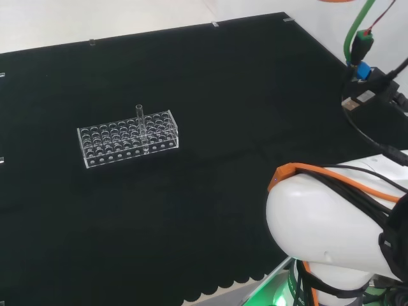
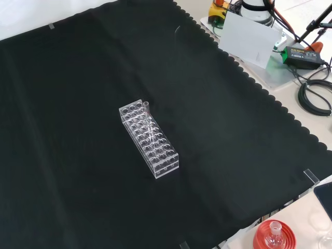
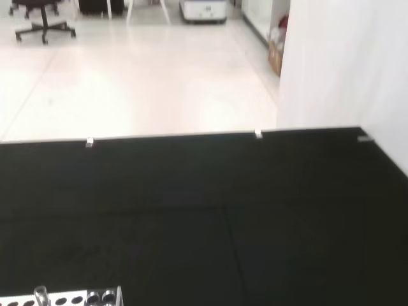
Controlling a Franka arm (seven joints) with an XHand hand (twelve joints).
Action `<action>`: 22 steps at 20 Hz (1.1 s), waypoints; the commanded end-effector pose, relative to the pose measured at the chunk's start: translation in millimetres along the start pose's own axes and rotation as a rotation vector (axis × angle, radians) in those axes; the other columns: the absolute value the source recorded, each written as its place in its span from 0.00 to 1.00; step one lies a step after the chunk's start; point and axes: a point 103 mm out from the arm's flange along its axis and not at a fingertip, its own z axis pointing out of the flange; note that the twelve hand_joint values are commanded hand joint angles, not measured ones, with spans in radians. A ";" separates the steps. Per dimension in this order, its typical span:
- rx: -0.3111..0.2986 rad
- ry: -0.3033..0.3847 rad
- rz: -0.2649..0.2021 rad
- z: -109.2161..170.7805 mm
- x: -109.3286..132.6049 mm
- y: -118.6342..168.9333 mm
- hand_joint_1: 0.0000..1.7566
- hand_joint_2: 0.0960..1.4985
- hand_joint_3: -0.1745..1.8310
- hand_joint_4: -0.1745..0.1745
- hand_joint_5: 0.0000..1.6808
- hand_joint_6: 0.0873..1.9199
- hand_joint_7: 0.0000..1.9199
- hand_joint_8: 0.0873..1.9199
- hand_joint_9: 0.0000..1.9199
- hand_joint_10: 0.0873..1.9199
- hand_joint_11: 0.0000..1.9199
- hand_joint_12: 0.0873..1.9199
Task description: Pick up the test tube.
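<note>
Test tube (image 1: 141,127) upright in a clear rack (image 1: 127,139), mid-cloth.

In the head view it stands in the rack's near rows, right of middle; the black cloth (image 1: 210,83) around the rack lies bare. Front view: a red ribbed stand (image 2: 274,237) with a small flask sits well apart at the bench's near edge. The fingers' state cannot be told.

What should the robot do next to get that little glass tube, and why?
Probably bring the arm over toward the rack. The test tube stands upright in a hole by the rack's near edge in the head view, untouched, and the arm is well off to that view's right.
</note>
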 end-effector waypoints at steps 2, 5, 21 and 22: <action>0.099 0.087 -0.004 17.2 -5.6 25.9 0.40 0.71 0.00 0.34 0.24 0.00 0.15 0.40 0.09 0.47 0.00 0.72; 0.120 0.120 -0.019 26.3 -3.7 34.7 0.40 0.71 0.00 0.35 0.24 0.00 0.14 0.40 0.09 0.47 0.00 0.72; 0.267 0.292 -0.076 94.5 10.9 67.7 0.42 0.69 0.00 0.69 0.19 0.00 0.02 0.40 0.02 0.50 0.00 0.65; 0.278 0.326 -0.074 100.7 11.4 69.9 0.42 0.69 0.00 0.68 0.19 0.00 0.03 0.41 0.03 0.50 0.00 0.65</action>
